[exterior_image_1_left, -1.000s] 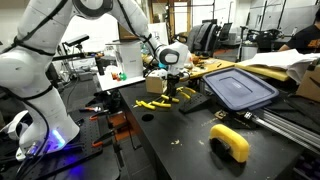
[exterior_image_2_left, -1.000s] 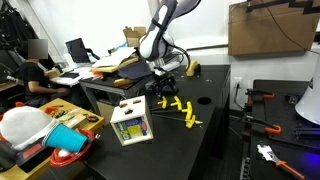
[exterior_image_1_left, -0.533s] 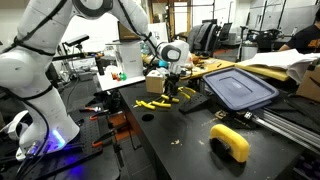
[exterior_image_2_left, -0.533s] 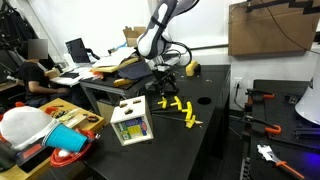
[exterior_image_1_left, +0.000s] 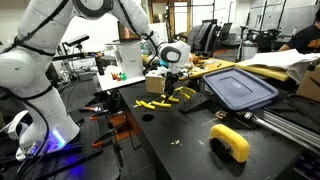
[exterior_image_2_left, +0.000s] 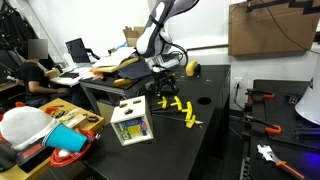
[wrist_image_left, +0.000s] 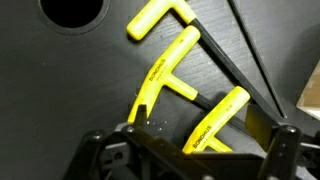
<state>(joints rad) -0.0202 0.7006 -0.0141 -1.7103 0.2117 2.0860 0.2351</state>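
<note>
1. In the wrist view the gripper (wrist_image_left: 188, 150) is cut off by the picture's lower edge. We see dark finger parts at left and right, and part of its body between them.
2. The nearest of the yellow T-handle keys (wrist_image_left: 165, 75) runs under the gripper there, so its near end is hidden.
3. The round hole (wrist_image_left: 72, 10) at far left is cut by the upper edge.
4. In both exterior views the fingertips are too small to read against the yellow T-handle keys (exterior_image_1_left: 155, 102) (exterior_image_2_left: 178, 105). They seem just above them, but we cannot tell whether they touch.
5. The person (exterior_image_2_left: 38, 50) at far left has a blurred face.
</note>
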